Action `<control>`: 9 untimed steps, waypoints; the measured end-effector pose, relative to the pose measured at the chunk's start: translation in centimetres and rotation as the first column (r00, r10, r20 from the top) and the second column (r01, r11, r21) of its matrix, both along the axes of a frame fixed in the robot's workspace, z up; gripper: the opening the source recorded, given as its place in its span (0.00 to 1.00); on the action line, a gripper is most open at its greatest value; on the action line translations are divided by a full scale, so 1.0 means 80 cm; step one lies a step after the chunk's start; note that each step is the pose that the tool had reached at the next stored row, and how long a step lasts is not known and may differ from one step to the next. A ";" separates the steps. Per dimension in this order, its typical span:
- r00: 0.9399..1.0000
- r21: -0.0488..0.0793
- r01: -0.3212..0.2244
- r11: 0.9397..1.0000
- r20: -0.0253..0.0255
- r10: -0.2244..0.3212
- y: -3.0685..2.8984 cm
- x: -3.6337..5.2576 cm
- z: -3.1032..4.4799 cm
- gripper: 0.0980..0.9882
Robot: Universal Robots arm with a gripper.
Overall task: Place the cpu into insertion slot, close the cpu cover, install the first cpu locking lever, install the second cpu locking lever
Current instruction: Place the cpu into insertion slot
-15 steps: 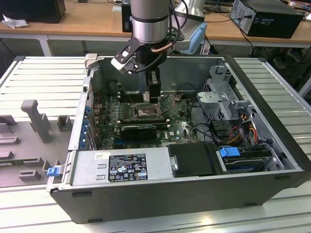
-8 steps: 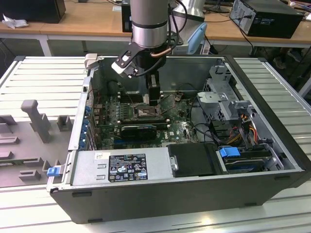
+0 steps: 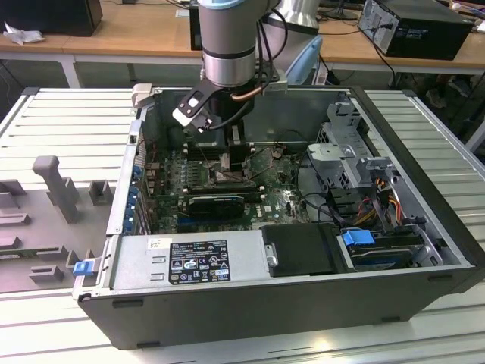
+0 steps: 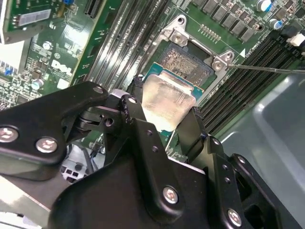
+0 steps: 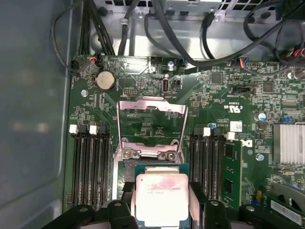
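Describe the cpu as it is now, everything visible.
The cpu is a small flat square chip: a dull silver metal top, smudged and reflective, on a thin green board whose edge shows around it. Faint print marks the top in the first wrist view. The hand is shut on it, black fingers pressing two opposite edges. It hangs at one edge of the insertion slot, whose contact field lies largely uncovered, so it looks not yet seated.
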State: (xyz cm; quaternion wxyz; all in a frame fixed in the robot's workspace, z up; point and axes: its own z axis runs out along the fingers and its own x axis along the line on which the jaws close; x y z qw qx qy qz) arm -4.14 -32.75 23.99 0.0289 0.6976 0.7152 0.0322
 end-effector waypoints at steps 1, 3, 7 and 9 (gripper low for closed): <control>1.000 0.000 0.000 1.000 0.000 0.000 0.0008 0.000 -0.0022 0.49; 1.000 0.000 0.000 1.000 -0.001 0.000 0.0039 0.000 -0.0080 0.49; 1.000 0.000 0.001 1.000 -0.001 -0.001 0.0103 0.000 -0.0228 0.49; 1.000 0.000 0.010 1.000 -0.001 -0.010 0.0114 -0.007 -0.0283 0.49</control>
